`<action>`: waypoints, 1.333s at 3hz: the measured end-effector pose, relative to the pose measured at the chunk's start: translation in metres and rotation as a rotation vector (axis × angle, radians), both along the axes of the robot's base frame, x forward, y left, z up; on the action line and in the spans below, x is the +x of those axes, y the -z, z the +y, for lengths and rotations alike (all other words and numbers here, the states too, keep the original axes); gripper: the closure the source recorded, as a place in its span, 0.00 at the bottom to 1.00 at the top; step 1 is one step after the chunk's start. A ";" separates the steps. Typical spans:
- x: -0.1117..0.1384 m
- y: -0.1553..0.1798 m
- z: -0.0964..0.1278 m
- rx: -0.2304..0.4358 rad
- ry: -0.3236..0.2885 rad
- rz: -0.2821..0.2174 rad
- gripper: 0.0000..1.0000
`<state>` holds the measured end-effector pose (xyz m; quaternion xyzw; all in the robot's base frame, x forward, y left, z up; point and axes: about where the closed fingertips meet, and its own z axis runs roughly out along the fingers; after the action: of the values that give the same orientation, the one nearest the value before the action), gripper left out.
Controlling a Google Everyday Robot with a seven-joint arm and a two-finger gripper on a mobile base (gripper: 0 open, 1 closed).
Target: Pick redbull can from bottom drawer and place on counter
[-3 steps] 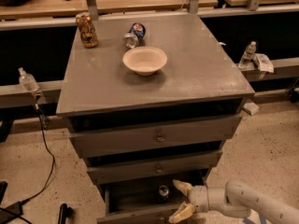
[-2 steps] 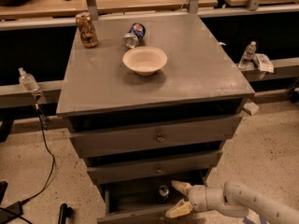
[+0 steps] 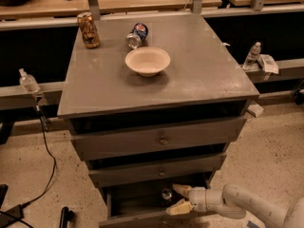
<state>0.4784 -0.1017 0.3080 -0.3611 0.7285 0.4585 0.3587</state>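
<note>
The bottom drawer [image 3: 137,217] is pulled open at the foot of the grey cabinet. Inside it stands the redbull can [image 3: 166,194]; only its silver top and a bit of dark body show. My gripper [image 3: 176,199] reaches in from the lower right, open, with one cream fingertip above and right of the can and the other below it, close around the can. The counter [image 3: 199,70] is the cabinet's flat grey top.
On the counter lie a white bowl [image 3: 147,61], a gold-brown can [image 3: 89,30] standing at the back left, and a blue can [image 3: 137,34] on its side. Two shut drawers [image 3: 161,140] sit above. A cable [image 3: 45,156] trails on the floor at left.
The gripper has shifted slightly left and deeper into the drawer, closer around the can. The can and counter objects have not moved.
</note>
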 end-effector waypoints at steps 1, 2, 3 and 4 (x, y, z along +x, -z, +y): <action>0.007 0.013 -0.004 0.003 0.022 0.007 0.18; 0.019 0.023 -0.004 -0.023 0.031 -0.026 0.17; 0.035 0.035 0.002 -0.112 0.031 -0.090 0.17; 0.046 0.043 0.000 -0.172 0.041 -0.121 0.17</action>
<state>0.5245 -0.1017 0.2646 -0.4024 0.7495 0.3642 0.3790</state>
